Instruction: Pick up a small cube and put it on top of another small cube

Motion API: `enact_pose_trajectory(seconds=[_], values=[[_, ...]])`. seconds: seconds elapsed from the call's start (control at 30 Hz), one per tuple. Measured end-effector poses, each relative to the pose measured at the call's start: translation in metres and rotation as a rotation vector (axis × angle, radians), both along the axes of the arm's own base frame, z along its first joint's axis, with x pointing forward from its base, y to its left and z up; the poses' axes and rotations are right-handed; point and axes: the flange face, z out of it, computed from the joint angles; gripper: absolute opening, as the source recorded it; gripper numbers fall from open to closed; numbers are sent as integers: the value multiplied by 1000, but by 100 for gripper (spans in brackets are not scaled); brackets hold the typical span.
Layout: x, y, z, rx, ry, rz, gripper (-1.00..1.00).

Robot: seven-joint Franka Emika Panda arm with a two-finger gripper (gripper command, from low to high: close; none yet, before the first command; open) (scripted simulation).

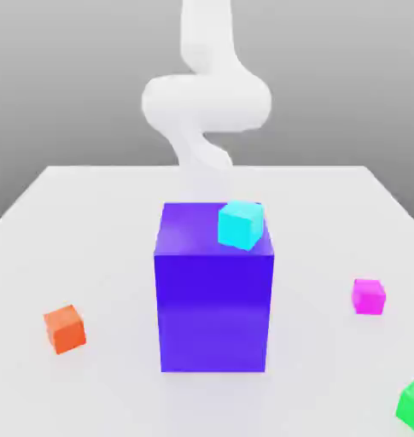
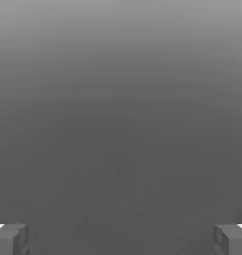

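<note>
The arm [image 1: 206,102] rises behind a tall blue block [image 1: 213,299] at the middle of the white worktop [image 1: 73,222]. In the hand view the pincer [image 2: 121,239] stands fully open, its two fingertips [image 2: 10,239] far apart with nothing between them.

Four small cubes are present:
- Cyan cube [image 1: 241,224]: on the blue block's top face, at the corner toward the exterior view's right, near the edge.
- Orange cube [image 1: 65,329]: on the worktop, toward the exterior view's left of the block.
- Magenta cube [image 1: 368,296]: on the worktop, toward the exterior view's right.
- Green cube [image 1: 413,405]: at the near right corner of the exterior view, partly cut off by the frame.

No cube is grasped; the pick appears not yet begun.

Likely faults:
- Elevated cube. A slightly off-centre closure on the cyan cube could push it over the block's edge.
- Obstruction. The blue block stands between the arm and the near worktop; a low reach toward the orange or green cube risks a collision with it.
- Placement. The cubes are small, so a small offset at release would probably let the upper cube tip or slide off.
- Reach. The green cube lies farthest out and may be awkward to approach vertically.
</note>
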Motion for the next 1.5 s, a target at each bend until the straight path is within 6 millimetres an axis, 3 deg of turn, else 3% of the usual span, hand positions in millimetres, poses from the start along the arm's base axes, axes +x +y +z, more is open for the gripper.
enact_pose_trajectory(seconds=[0.13, 0.2, 0.3, 0.47, 0.57, 0.6, 0.67, 0.73, 0.9, 0.93, 1.17, 1.4, 1.5], values=[[32, 77, -99, -118, 135, 236, 0], [33, 114, -148, -173, 195, 355, 0], [21, 164, -220, -252, 279, 534, 0], [-35, 230, -336, -374, 410, 845, 0], [-85, 255, -398, -441, 485, 1039, 0], [-111, 266, -418, -470, 505, 1126, 0], [-147, 269, -454, -507, 554, 1244, 0], [-158, 270, -477, -514, 571, 1281, 0], [-162, 269, -526, -514, 578, 1292, 0], [-162, 268, -532, -516, 578, 1292, -100], [-162, 268, -532, -517, 579, 1292, -100], [-158, 269, -475, -516, 580, 1284, -100], [-124, 278, -463, -484, 596, 1214, -100]])
